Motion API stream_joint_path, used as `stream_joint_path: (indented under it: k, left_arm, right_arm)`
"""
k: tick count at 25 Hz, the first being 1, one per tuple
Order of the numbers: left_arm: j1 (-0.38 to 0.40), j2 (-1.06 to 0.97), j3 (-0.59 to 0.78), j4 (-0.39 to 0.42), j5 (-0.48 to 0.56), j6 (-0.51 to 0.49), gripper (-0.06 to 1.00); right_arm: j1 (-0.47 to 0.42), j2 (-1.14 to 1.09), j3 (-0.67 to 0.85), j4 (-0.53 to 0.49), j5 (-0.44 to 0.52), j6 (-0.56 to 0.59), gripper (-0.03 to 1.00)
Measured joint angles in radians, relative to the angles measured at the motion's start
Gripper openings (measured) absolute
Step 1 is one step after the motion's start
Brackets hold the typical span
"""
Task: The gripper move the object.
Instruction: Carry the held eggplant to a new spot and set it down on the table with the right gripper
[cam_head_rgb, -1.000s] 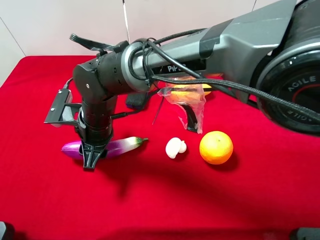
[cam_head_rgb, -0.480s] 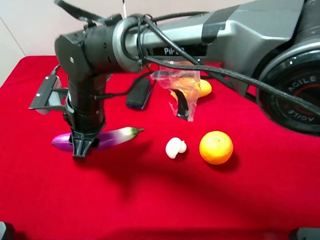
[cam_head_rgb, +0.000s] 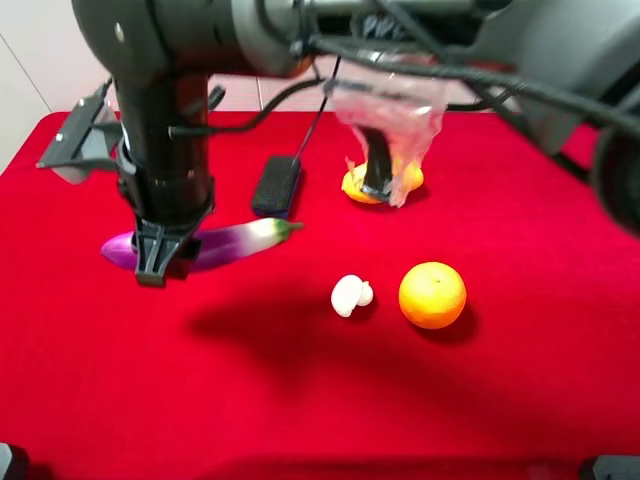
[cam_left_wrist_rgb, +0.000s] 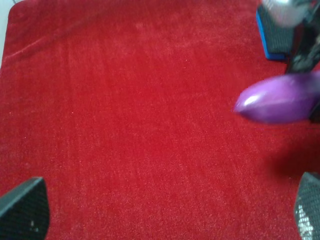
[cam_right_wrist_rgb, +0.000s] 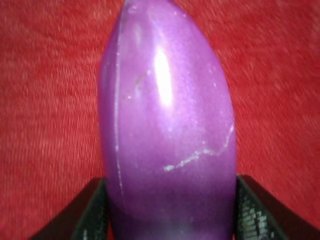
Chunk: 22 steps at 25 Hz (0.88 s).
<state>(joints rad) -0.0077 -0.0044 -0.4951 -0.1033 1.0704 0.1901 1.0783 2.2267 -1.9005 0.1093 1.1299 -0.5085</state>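
Red cloth (cam_head_rgb: 300, 400): soft, napped, covers table.
Right gripper (cam_head_rgb: 160, 265): fingers clamped across eggplant (cam_head_rgb: 245, 240) on fat purple part. Held at left of scene, apparently clear of cloth.
Eggplant: glossy moulded plastic, long, tapered. Likely light, stiff, slippery. Thick part is safest hold.
Left gripper (cam_left_wrist_rgb: 165, 207): wide open, empty.
Sponge (cam_head_rgb: 275, 186): black matte block, just beyond eggplant.

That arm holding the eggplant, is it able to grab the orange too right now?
Probably not yet: the right gripper is shut on the eggplant, so it has no room. The orange lies uncovered on the red cloth, so once the eggplant is released the way looks free.
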Motion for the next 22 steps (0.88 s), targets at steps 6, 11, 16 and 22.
stream_joint_path:
  k: [6, 11, 16, 22]
  left_arm:
    - [0.0, 0.0, 0.0, 0.0, 0.0, 0.0, 0.98]
    - [0.0, 0.0, 0.0, 0.0, 0.0, 0.0, 0.98]
    - [0.0, 0.0, 0.0, 0.0, 0.0, 0.0, 0.98]
    - [0.0, 0.0, 0.0, 0.0, 0.0, -0.001, 0.98]
  right_arm:
    - [-0.053, -0.048, -0.004, -0.003, 0.076, 0.014, 0.39]
    - [-0.119, -0.082, -0.004, 0.0, 0.087, 0.037, 0.39]
    - [-0.189, -0.107, -0.004, 0.001, 0.088, 0.054, 0.39]
    - [-0.278, -0.118, -0.004, 0.004, 0.088, 0.09, 0.39]
